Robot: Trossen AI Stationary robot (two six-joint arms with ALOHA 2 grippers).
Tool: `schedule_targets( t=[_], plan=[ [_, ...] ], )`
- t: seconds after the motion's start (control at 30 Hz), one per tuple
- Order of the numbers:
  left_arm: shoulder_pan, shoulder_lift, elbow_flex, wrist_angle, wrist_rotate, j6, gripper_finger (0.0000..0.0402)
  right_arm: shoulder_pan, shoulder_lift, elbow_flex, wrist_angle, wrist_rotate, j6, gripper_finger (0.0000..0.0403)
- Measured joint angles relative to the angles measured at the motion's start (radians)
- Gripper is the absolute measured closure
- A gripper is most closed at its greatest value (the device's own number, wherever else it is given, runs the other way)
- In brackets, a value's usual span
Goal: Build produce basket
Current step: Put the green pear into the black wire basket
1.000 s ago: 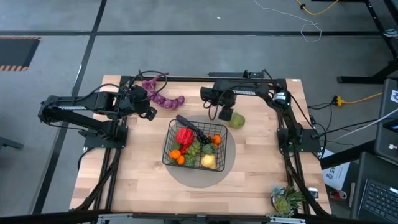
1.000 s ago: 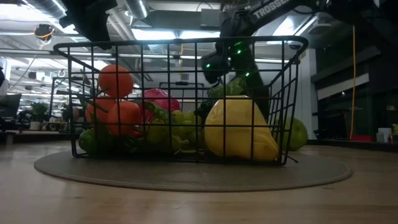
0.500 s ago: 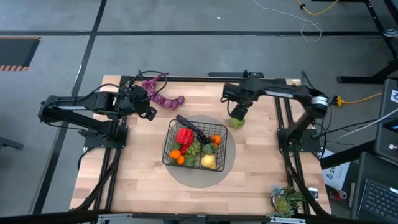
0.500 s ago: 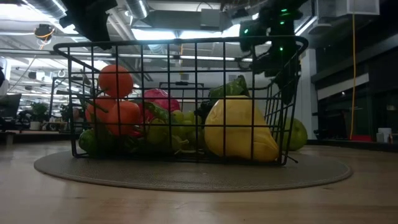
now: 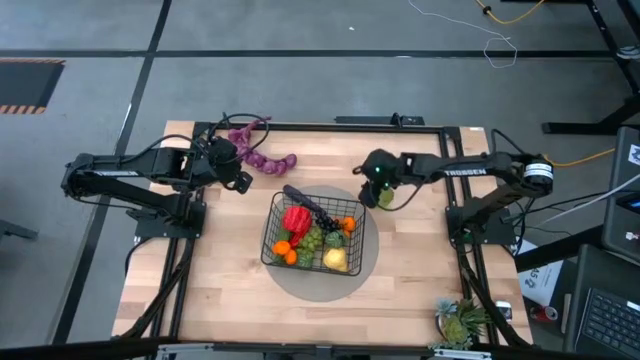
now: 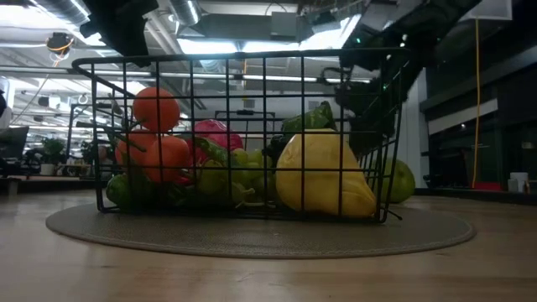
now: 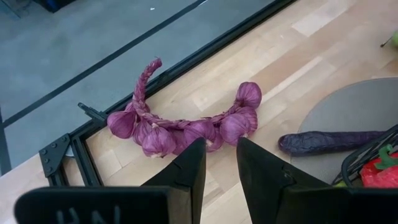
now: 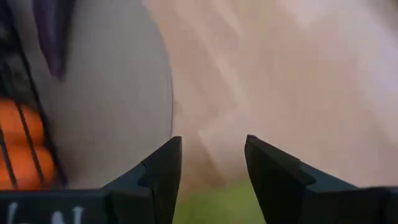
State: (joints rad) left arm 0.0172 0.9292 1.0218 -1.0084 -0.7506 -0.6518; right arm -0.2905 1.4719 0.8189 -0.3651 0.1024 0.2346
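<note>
Right gripper (image 5: 376,190), fingers apart, has dropped over the pear (image 5: 381,196) at the basket's (image 5: 316,236) two o'clock; pickup looks imminent.

The basket (image 5: 313,240) is black wire in a pattern of little squares, on a round grey mat (image 5: 366,268). Inside are bright colours — a red pepper (image 5: 297,220), orange oranges (image 5: 286,250), a yellow lemon (image 5: 335,260) and green bits in between. A dark purple long thing (image 5: 303,203) sticks out at the basket's 11 o'clock. Farther off at 11 o'clock lies a purple string (image 5: 258,155) of round bulbs with a braided tail. At 2 o'clock — a light green pear (image 5: 380,196). The table (image 5: 230,300) is pale wood with stripes. Both arms are black. A spiky green plant (image 5: 458,322) sits at 5 o'clock.
</note>
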Motion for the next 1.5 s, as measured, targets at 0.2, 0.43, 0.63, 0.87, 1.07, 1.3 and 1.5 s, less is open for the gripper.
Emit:
schedule_targets(
  t=[0.2, 0.43, 0.63, 0.87, 1.07, 1.3, 1.5],
  plan=[
    [0.000, 0.000, 0.000, 0.000, 0.000, 0.000, 0.0316, 0.028, 0.000, 0.006, -0.292, 0.064, 0.048, 0.0224],
    [0.000, 0.000, 0.000, 0.000, -0.049, 0.000, 0.0316, 0.093, -0.043, 0.051, -0.512, 0.174, 0.124, 0.0224],
    [0.000, 0.000, 0.000, 0.000, -0.049, 0.000, 0.0316, 0.145, -0.101, 0.054, -0.535, 0.175, 0.179, 0.0224],
    [0.000, 0.000, 0.000, 0.000, -0.049, 0.000, 0.0316, 0.253, -0.176, 0.054, -0.518, 0.015, 0.320, 0.0224],
    [0.000, 0.000, 0.000, 0.001, -0.052, 0.000, 0.0316, 0.364, -0.155, 0.035, -0.233, -0.018, 0.291, 0.0224],
    [0.000, 0.000, 0.000, 0.002, -0.054, 0.000, 0.0316, 0.406, -0.048, 0.026, -0.127, 0.001, 0.273, 0.0224],
    [0.000, 0.000, 0.000, 0.000, -0.054, 0.000, 0.0316, 0.407, -0.019, 0.026, -0.031, 0.041, 0.175, 0.0224]
  ],
)
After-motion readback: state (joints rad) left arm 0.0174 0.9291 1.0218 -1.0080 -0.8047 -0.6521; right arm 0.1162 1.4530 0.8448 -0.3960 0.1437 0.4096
